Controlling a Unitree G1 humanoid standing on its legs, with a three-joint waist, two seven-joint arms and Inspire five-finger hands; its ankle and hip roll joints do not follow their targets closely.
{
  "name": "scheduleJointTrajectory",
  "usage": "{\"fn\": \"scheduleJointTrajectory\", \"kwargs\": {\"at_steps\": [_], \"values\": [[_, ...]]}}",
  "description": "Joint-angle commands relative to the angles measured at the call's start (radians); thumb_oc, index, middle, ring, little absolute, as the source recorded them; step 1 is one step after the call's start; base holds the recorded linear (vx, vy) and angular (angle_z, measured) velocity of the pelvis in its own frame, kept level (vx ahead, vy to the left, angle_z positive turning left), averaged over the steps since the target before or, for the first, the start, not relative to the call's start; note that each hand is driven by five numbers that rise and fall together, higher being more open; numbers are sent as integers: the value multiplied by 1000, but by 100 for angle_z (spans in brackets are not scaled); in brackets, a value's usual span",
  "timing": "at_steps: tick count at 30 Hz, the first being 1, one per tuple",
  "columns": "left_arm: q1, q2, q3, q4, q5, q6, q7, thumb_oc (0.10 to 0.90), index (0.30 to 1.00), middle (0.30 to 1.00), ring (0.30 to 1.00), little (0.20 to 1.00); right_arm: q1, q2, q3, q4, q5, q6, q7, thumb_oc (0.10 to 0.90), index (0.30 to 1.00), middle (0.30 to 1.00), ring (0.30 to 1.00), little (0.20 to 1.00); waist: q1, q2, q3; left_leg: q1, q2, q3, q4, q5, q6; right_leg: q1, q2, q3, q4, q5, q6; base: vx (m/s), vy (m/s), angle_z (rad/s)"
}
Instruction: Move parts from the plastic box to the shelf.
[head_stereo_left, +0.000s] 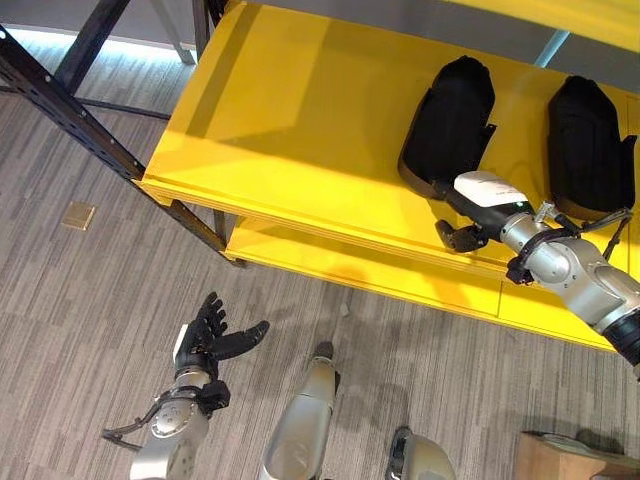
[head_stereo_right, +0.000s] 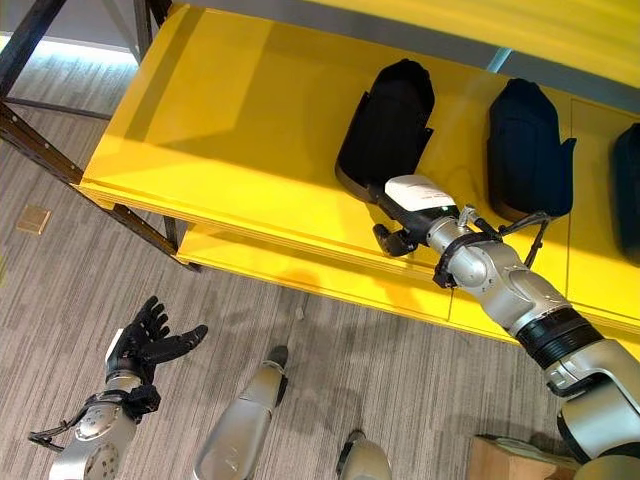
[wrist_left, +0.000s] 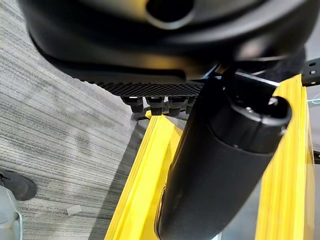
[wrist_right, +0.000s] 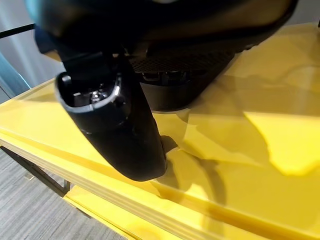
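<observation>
On the left side, well away from the yellow shelf (head_stereo_left: 300, 120) and lower than it, the left hand (head_stereo_left: 205, 340) hangs over the grey floor (head_stereo_left: 80, 300); its fingers (head_stereo_left: 212, 312) are straight and spread apart, the thumb stands out to the side, and it holds nothing. A small tan square (head_stereo_left: 79, 215) lies on the floor, to the left of the shelf's dark metal frame (head_stereo_left: 70, 115). Further to the right, on the top board of the shelf, one black part (head_stereo_left: 450, 120) lies flat near the front edge. The right hand (head_stereo_left: 470, 215) with its white cover is at the front end of this part and touches it. Its thumb points down toward the edge of the shelf, and the fingers, against the part, are spread and not clamped on it. A second black part (head_stereo_left: 588, 145) lies on the same board, just to the right of the first one and apart from it. In the right eye view a third dark part (head_stereo_right: 627, 190) shows at the far right edge of the shelf.
</observation>
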Motion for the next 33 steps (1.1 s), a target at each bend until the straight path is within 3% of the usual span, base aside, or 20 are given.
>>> {"fn": "scheduleJointTrajectory", "kwargs": {"at_steps": [1, 33], "values": [[52, 41, 46, -83, 40, -84, -10, 900, 1000, 1000, 1000, 1000, 13, -82, -52, 8, -16, 5, -17, 900, 1000, 1000, 1000, 1000, -21, 14, -77, -32, 116, -69, -12, -13, -41, -21, -2, 14, -12, 14, -77, 0, 0, 0], [57, 49, 65, -89, 50, -83, -22, 900, 1000, 1000, 1000, 1000, 10, -107, -60, -37, -23, -3, -10, 900, 1000, 1000, 1000, 1000, -27, 3, -83, -30, 123, -68, -12, -11, -42, -15, 1, 14, -20, 17, -75, 0, 0, 0]]}}
